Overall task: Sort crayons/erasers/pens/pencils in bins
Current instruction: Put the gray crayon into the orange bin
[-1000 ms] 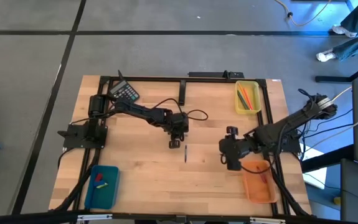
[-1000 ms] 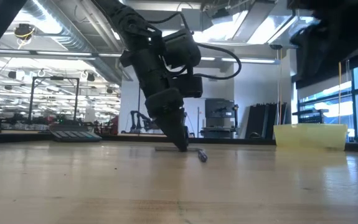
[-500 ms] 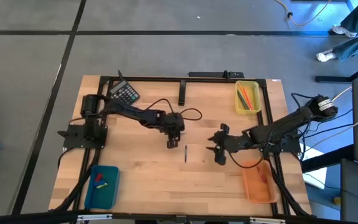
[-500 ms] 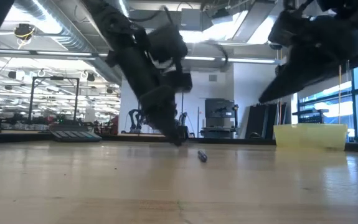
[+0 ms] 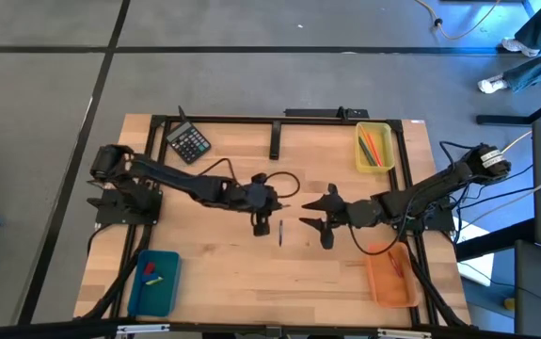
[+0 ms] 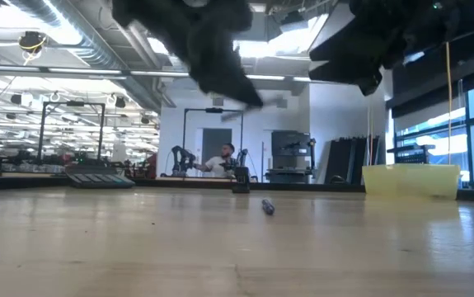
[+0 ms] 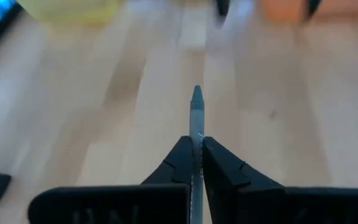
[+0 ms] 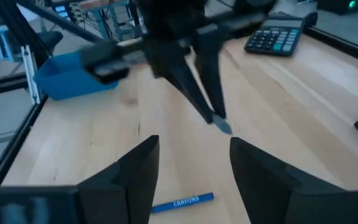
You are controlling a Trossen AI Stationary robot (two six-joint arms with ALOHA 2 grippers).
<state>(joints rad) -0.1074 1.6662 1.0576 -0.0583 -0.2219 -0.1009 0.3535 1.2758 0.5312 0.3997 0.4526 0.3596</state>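
The left pincer is clamping a slim grey stick above the table, while the right pincer is hanging part open, high up and to the right of a blue crayon.

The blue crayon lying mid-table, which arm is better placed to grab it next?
Right. Its tool is part open, high up and to the right of the blue crayon, while the left tool is shut on a grey stick.
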